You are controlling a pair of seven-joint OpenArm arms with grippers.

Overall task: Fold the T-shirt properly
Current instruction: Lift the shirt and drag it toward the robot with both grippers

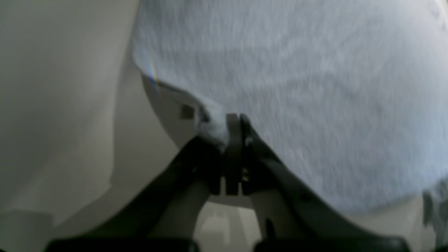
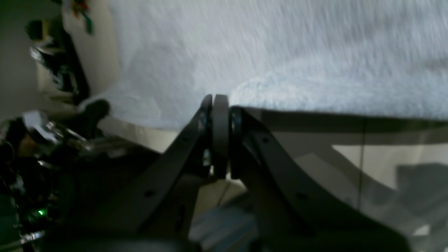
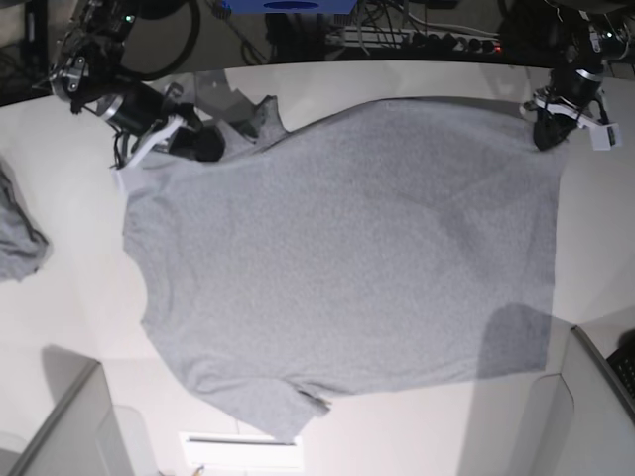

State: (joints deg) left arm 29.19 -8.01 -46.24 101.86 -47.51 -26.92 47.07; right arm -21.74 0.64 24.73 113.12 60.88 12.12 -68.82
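Blurry left pincer (image 1: 233, 122) pinching T-shirt (image 3: 347, 258) (hem edge).

A robotics lab or test bench, plain white counter (image 3: 69, 297) ringed by low partition panels (image 3: 60, 426), two black robot arms mounted at its far edge, tangled cables and a power strip (image 3: 417, 38) behind (green indicator light glowing), blue bin (image 3: 288, 6) beyond

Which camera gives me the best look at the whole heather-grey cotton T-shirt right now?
The base view: the heather-grey cotton T-shirt is partly lifted, its far edge held up by both grippers, whole outline visible. The left and right wrist views show only blurred close-up cloth at each pinched edge.
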